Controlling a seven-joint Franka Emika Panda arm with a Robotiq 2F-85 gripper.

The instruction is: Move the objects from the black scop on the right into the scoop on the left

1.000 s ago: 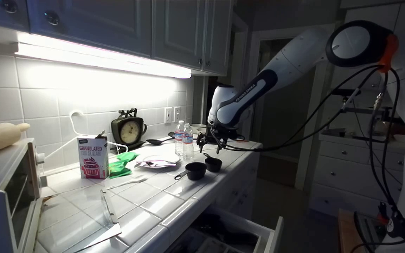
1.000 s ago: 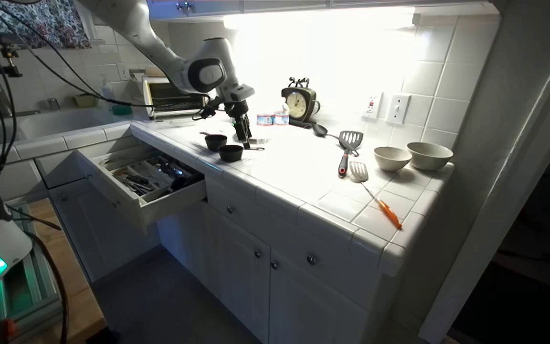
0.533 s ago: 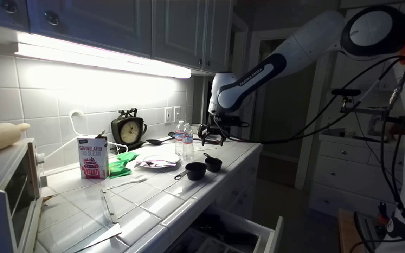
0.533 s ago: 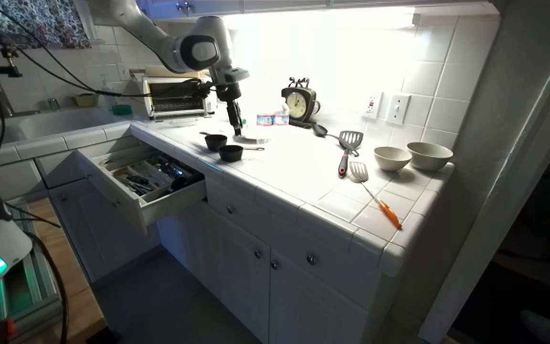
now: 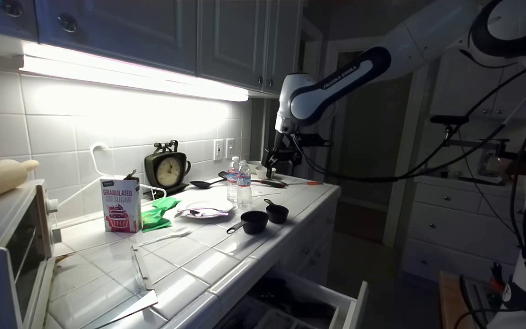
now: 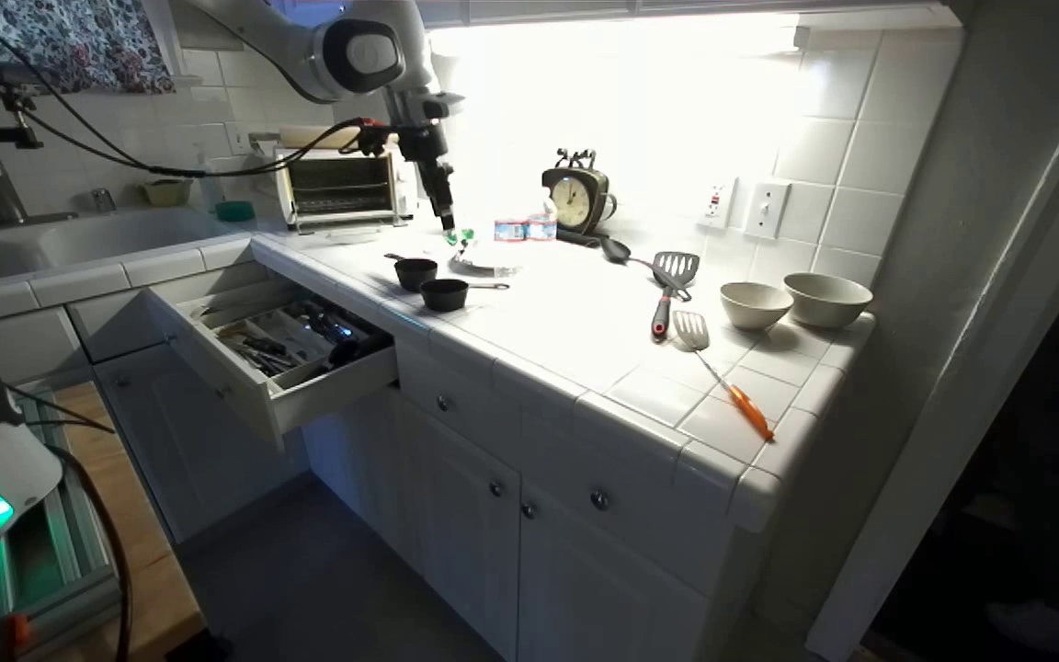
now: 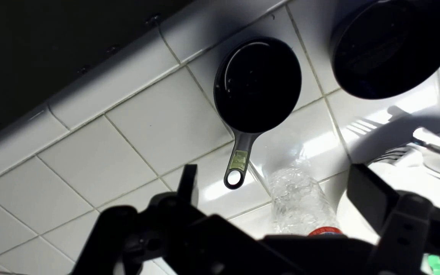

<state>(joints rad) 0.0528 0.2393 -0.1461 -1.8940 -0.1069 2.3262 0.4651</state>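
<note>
From where I stand, the jaws are released and spread wide, with nothing gripped; the gripper (image 7: 275,181) hangs above the counter (image 7: 166,118), touching neither scoop. Below it, seen through the gap between the jaws, stands a water bottle (image 7: 300,202). Near that bottle, ahead of the jaws, the handle (image 7: 239,158) of the smaller black scoop (image 7: 258,86) points back toward them, with the cup end farther out. I take this for the scoop on the right. Farther from the jaws again, beside the first but apart from it, sits the larger black scoop (image 7: 388,53), the one on the left, which should receive. Which of the two has the objects I can't tell (both insides are nearly black, bar a few faint glints). The white plate (image 5: 215,204) lies beyond the bottle, out of the job.

So the step in hand is, to my eye, either lining up on that handle before the pour or standing off after it. If the objects are yet to go across, the next move calls for bringing the parted jaws down astride the handle, clear of the bottle, clenching firmly, lifting the scoop level, and tipping it only once it is over the larger one. A slack hold could let the scoop roll early and spill. If the transfer is done, only a clean retreat remains.
</note>
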